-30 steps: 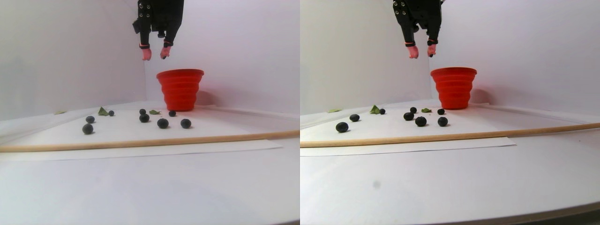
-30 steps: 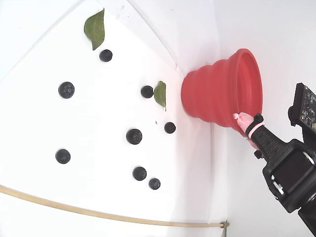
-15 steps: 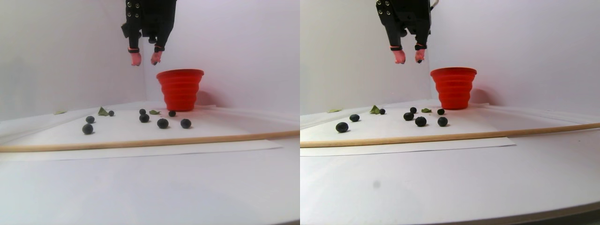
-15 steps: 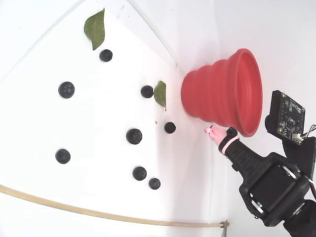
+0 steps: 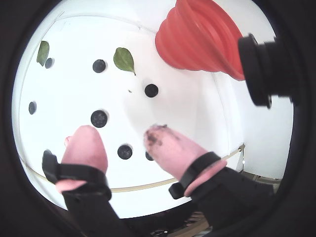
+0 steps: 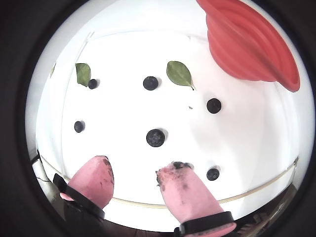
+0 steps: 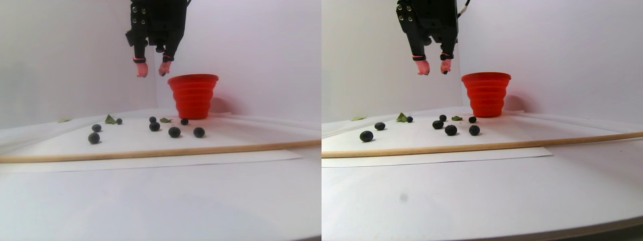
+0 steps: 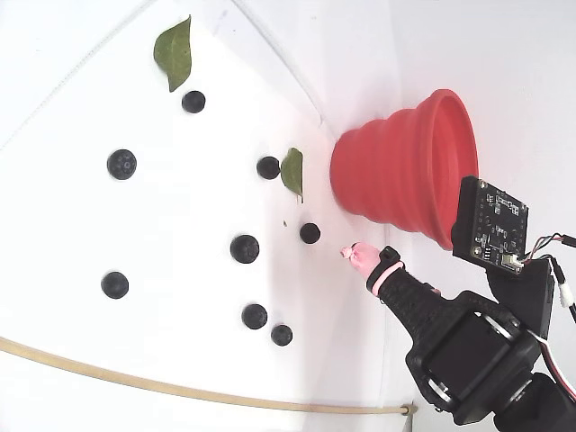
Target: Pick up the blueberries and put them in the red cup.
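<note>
Several dark blueberries lie scattered on a white sheet; they also show as blueberries and blueberries in both wrist views and as blueberries in the stereo pair view. The red cup stands at the sheet's far corner, seen as the red cup, the red cup and the red cup. My gripper hangs high, just left of the cup's rim. The gripper is open, and so it appears as the gripper. Its pink, juice-stained fingertips hold nothing.
Two green leaves lie among the berries, one leaf close to the cup's base. A thin wooden rod runs across the sheet's near edge. White walls meet behind the cup.
The gripper has moved off the cup's rim, leftward and lower in the stereo pair view, and now hangs over the sheet. Berries and cup have not moved.
</note>
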Available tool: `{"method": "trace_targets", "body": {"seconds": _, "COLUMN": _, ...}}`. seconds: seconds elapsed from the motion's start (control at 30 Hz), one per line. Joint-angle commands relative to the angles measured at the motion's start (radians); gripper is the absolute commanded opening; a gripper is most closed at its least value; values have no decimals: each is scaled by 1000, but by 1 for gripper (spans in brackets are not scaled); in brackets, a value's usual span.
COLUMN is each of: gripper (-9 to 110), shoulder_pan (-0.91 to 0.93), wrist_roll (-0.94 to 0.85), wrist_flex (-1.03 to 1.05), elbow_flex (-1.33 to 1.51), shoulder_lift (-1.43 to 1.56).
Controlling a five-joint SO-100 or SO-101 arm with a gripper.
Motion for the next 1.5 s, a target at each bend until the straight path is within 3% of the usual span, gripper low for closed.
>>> {"method": "trace_targets", "body": {"seconds": 0.0, "gripper": 18, "shoulder_pan": -9, "wrist_roll": -6, "wrist_flex": -29, "elbow_flex": -18, "shoulder_lift": 52}}
{"method": "trace_targets", "body": {"seconds": 1.47, "gripper": 19, "shoulder_pan": 26, "wrist_roll": -48, "wrist_flex": -282, "elbow_flex": -23, "shoulder_lift": -290}}
